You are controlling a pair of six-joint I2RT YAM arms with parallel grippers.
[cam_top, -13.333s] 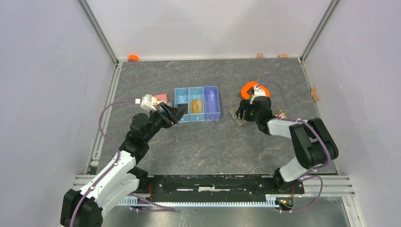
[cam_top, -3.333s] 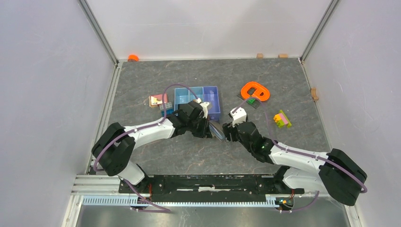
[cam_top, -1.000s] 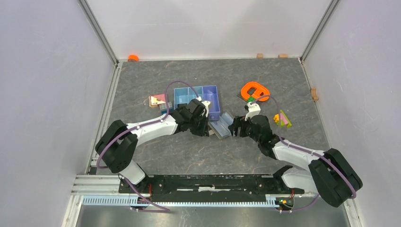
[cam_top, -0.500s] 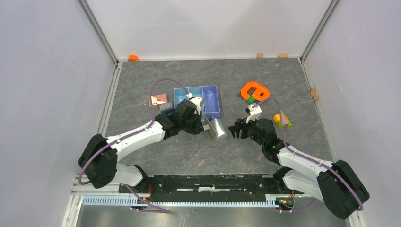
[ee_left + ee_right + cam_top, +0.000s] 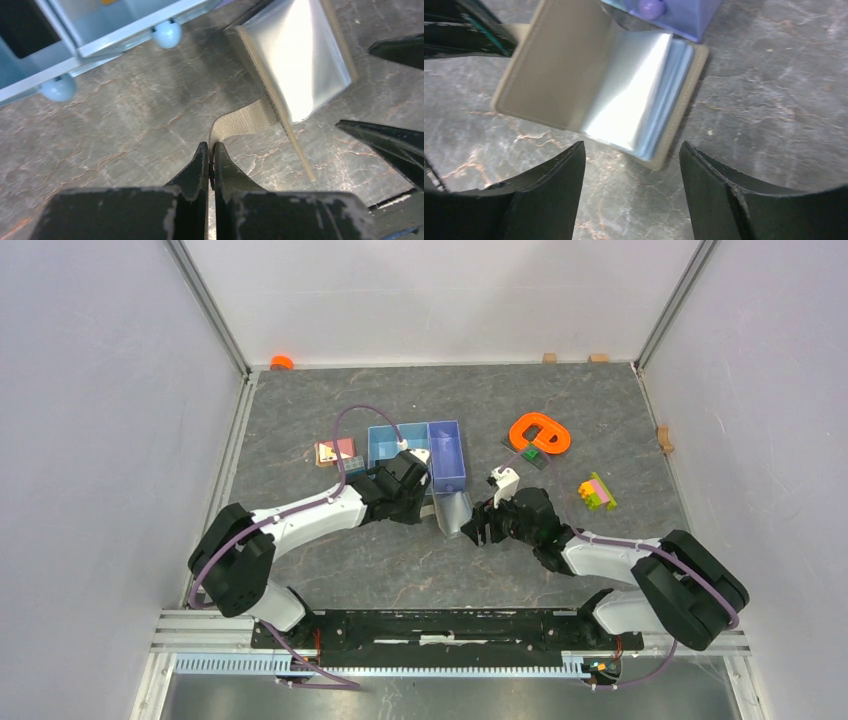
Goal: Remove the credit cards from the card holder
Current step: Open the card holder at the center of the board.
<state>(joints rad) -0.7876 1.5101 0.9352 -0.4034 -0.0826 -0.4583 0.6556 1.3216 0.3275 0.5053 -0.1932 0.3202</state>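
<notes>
The grey-taupe card holder lies open on the stone table, just in front of the tray. In the right wrist view its cover is folded back and shiny pale blue sleeves show inside. The credit cards are hidden from every view. My left gripper is shut on the holder's woven strap, left of the holder. My right gripper stands open just short of the holder's near edge, with nothing between its fingers. From above, the right gripper is at the holder's right side.
The blue-and-purple three-compartment tray stands directly behind the holder, with its feet close to it. An orange ring and a cluster of coloured bricks lie to the right. Small blocks sit left of the tray.
My right gripper has moved left and nearer, up to the holder. The left gripper, now shut on the strap, has drawn the holder slightly left toward the tray.
</notes>
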